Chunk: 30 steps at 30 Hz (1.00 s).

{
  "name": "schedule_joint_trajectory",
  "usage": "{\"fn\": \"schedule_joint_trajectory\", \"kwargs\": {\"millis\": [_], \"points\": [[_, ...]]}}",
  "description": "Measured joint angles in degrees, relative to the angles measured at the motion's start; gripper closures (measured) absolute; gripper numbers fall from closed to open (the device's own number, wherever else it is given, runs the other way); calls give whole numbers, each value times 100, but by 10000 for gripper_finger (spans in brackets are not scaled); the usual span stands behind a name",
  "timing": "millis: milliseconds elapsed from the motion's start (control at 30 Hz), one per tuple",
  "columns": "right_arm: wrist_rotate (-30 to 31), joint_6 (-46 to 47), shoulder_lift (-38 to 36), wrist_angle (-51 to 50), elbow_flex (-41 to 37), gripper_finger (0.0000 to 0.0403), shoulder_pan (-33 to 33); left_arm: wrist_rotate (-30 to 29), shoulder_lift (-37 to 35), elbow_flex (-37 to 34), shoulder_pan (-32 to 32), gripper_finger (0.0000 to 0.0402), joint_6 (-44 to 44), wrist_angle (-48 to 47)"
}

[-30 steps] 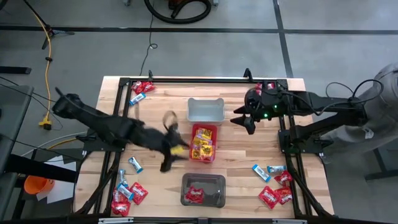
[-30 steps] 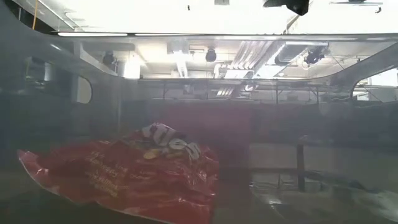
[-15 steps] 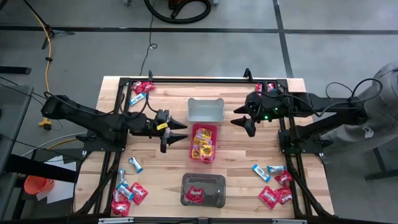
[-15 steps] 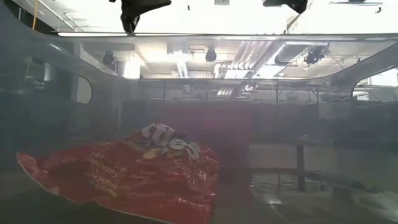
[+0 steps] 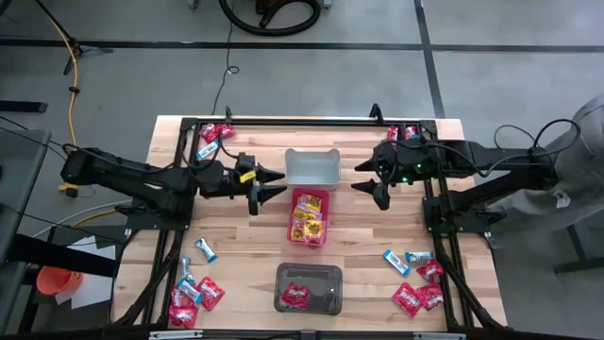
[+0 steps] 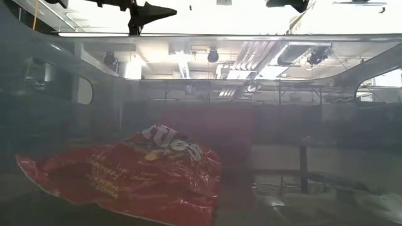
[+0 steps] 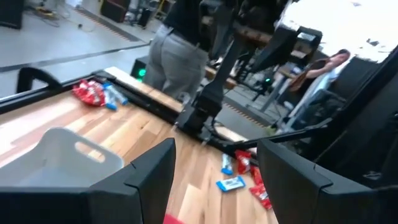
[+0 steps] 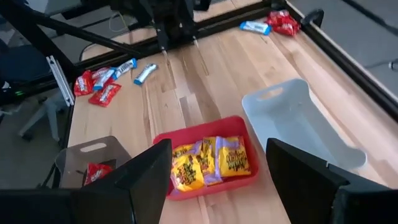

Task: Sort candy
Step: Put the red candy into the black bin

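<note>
Left gripper (image 5: pixel 274 186), now open and empty, has pulled back from the pink bin (image 5: pixel 310 216); its yellow candy (image 5: pixel 308 225) lies inside. Right gripper (image 5: pixel 364 183) hovers open, empty.

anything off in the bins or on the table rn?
Nothing stands out. Yellow packets lie in the red bin, one red packet in the dark bin, and the grey bin holds nothing. Unsorted candy lies loose at the table's corners. Both claws, left claw and right claw, hover open and hold nothing.
</note>
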Motion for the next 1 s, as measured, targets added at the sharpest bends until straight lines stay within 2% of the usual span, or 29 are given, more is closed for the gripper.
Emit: {"fn": "schedule_joint_trajectory", "kwargs": {"millis": [200, 367, 433, 500, 600, 767, 900, 1000], "points": [[543, 991, 57, -345, 1, 147, 0, 565, -2, 0, 332, 188, 183, 217], [1803, 2753, 336, -1375, 9, 147, -70, 660, -8, 0, 429, 188, 305, 317], [2279, 3588, 538, -2016, 9, 147, -357, 817, -23, 0, 467, 188, 306, 311], [2365, 3927, 767, -2492, 9, 147, -914, 960, -28, 0, 482, 188, 304, 317], [2175, 3723, 1086, -2682, 9, 147, -2007, 1121, -28, 0, 477, 188, 306, 310], [1919, 2638, 1706, -2131, 7, 147, -3766, 1378, -47, 0, 477, 188, 297, 302], [1678, 2404, 2364, -1871, 7, 147, -4787, 1386, -50, 0, 472, 188, 165, 302], [1371, 2250, 2864, -1721, 5, 147, -5300, 1385, -50, 0, 472, 188, 80, 312]]}}
